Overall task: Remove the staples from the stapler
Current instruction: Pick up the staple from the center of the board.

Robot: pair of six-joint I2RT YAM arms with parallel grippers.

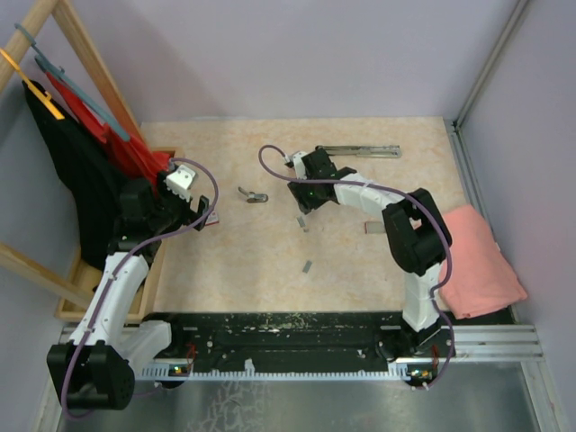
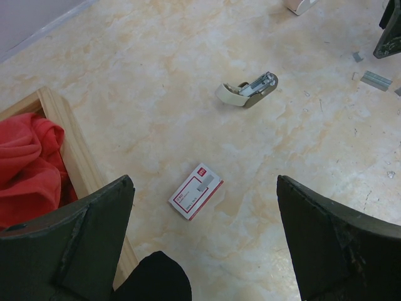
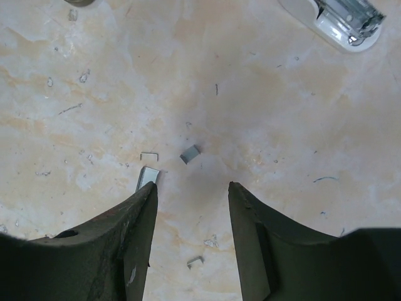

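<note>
A small cream stapler (image 2: pixel 247 89) lies open on the table with its metal track showing; in the top view (image 1: pixel 254 195) it sits between the two grippers. A second white stapler part (image 3: pixel 332 22) lies at the top right of the right wrist view. Short grey staples (image 3: pixel 190 153) lie loose on the table just ahead of my right gripper (image 3: pixel 192 188), with another strip (image 3: pixel 148 177) at its left fingertip. More staples (image 1: pixel 307 266) lie nearer the arms. My right gripper (image 1: pixel 301 205) is open and empty. My left gripper (image 2: pixel 203 183) is open and empty above the table.
A small red-and-white box (image 2: pixel 196 191) lies below the left gripper. A long metal bar (image 1: pixel 360 151) lies at the back. A wooden frame (image 2: pixel 69 144) with red cloth (image 2: pixel 25 163) stands at the left. A pink cloth (image 1: pixel 481 261) lies at the right edge.
</note>
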